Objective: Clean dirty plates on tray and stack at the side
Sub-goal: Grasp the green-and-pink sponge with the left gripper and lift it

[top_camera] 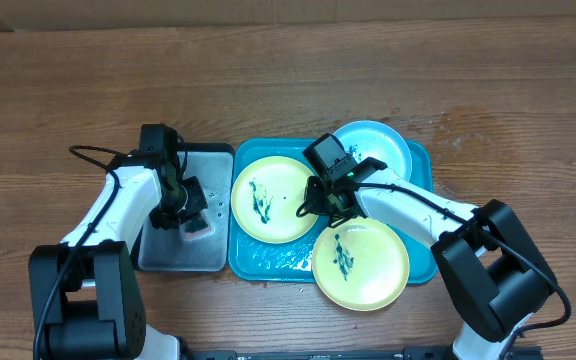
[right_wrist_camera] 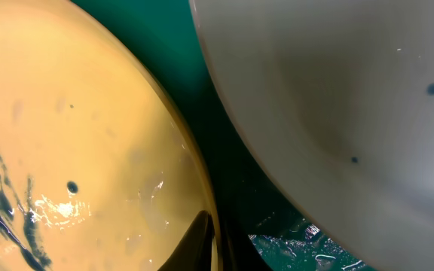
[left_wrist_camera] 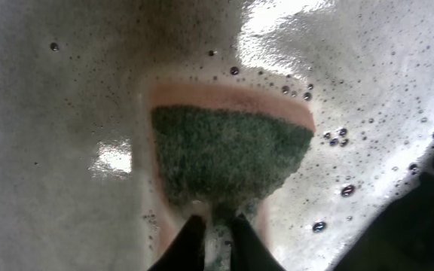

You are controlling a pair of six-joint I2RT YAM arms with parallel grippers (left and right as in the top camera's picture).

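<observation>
On the turquoise tray (top_camera: 243, 262) lie two yellow-green plates (top_camera: 271, 200) (top_camera: 360, 263), both with dark green smears, and a light blue plate (top_camera: 380, 148) at the back right. My right gripper (top_camera: 313, 205) is shut on the right rim of the left yellow-green plate (right_wrist_camera: 89, 135); one finger sits inside the rim and one outside (right_wrist_camera: 218, 241). The light blue plate (right_wrist_camera: 337, 98) looks pale just beyond it. My left gripper (top_camera: 190, 215) is over the grey metal tray, shut on the near end of a green-topped sponge (left_wrist_camera: 228, 154) that rests on the wet tray floor.
The grey metal tray (top_camera: 168, 255) with a black rim stands left of the turquoise tray and holds soapy, bubbly water (left_wrist_camera: 368, 135). Water drops lie on the turquoise tray's floor (right_wrist_camera: 300, 245). Bare wooden table (top_camera: 288, 80) runs behind both trays.
</observation>
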